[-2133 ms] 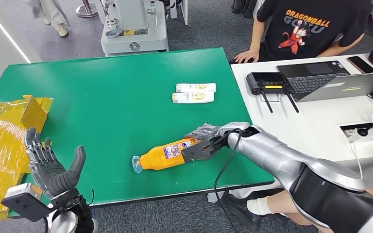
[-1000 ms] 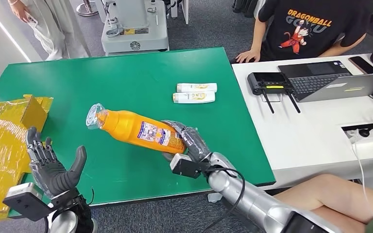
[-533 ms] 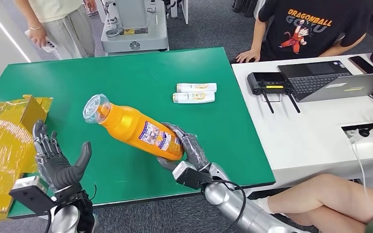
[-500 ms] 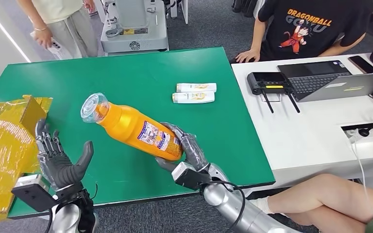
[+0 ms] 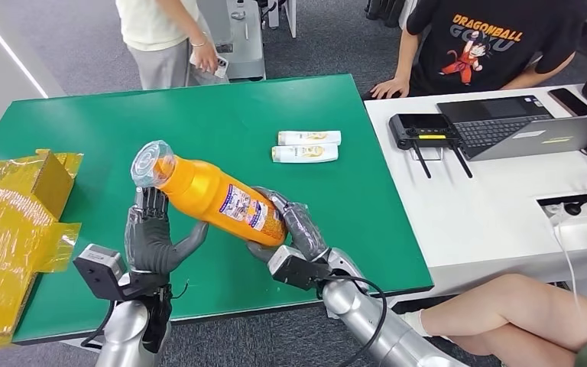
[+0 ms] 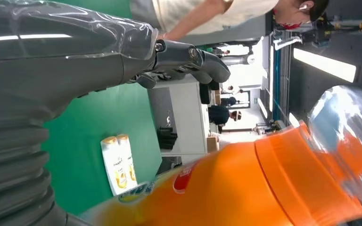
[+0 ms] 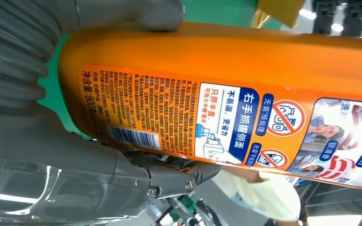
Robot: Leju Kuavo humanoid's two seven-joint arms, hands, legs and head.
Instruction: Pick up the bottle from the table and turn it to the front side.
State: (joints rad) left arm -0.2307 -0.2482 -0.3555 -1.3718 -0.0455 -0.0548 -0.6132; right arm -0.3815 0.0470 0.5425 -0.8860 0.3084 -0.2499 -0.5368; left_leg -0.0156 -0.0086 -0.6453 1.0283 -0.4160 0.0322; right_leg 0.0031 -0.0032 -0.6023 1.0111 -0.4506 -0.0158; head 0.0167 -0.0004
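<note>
Brought up beneath the orange bottle (image 5: pixel 214 198) at lower left, the open left robot hand (image 5: pixel 151 238) suggests a handover, while the right robot hand (image 5: pixel 294 229) grips its base.

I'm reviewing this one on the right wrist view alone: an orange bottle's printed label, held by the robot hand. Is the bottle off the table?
Observer: Yes. In the head view the orange bottle hangs tilted above the green table, with the right robot hand gripping its base end.
Operator: Where is the other arm?
Observer: The left robot hand is raised beneath the bottle's cap end, fingers apart. The left wrist view shows a gap between fingers and bottle.
Operator: Anything else on the table?
Observer: Two small white bottles lie side by side, beyond the orange one.
</note>
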